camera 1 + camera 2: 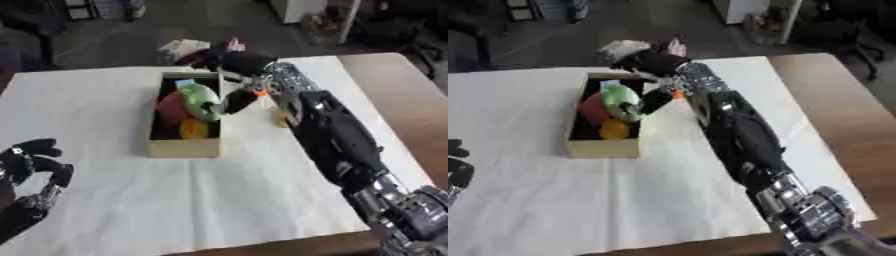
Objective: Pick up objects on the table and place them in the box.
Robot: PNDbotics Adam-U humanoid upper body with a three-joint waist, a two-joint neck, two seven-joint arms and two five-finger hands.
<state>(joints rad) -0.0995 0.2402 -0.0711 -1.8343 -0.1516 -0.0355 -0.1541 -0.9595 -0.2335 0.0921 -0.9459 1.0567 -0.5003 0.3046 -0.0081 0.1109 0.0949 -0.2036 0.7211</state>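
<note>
Left eye view: right hand (229,80) holds green object (200,101) above box (184,148).

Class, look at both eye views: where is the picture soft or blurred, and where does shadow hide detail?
Left eye view: the right hand and green object over the box look smeared; the box interior is in dark shadow. Right eye view: the same softness, and the left hand is cut by the edge.
</note>
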